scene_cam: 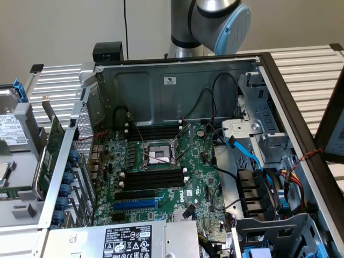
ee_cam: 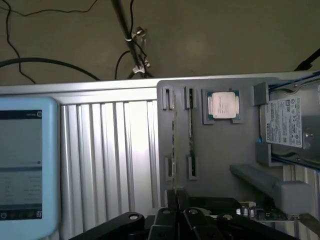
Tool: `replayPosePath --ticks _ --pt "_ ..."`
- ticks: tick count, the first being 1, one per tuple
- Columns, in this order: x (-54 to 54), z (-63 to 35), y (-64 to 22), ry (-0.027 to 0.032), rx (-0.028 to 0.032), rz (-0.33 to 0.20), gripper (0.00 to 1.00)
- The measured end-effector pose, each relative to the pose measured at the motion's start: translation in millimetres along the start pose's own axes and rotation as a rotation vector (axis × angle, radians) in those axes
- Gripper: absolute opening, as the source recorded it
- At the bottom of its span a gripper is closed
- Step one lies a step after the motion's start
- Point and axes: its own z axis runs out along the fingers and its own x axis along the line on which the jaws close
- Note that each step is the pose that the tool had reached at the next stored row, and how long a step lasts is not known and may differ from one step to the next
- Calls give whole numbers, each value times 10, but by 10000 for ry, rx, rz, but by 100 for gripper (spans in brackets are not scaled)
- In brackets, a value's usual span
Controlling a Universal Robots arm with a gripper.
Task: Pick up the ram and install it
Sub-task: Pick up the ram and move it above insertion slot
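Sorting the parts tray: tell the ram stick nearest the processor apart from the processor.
The ram stick is long and narrow; the processor is small and squarish. The ram stick stands on edge between clips; the processor lies flat, metal lid up. Both sit on the gray tray.

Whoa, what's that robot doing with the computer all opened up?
A grey robot arm is working beside an open metal computer case. Its black claw, closed, hangs just over a grey tray holding thin ram sticks standing on edge and a square silver chip. I can't tell whether it grips one. The long black slots on the green motherboard look unfilled.
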Motion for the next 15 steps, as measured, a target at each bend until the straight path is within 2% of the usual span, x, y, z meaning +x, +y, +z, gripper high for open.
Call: replayPosePath --ticks 9,15 --pt "-24 -413 -213 0 0 1 12" --pt "-44 -667 -434 0 0 1 12"
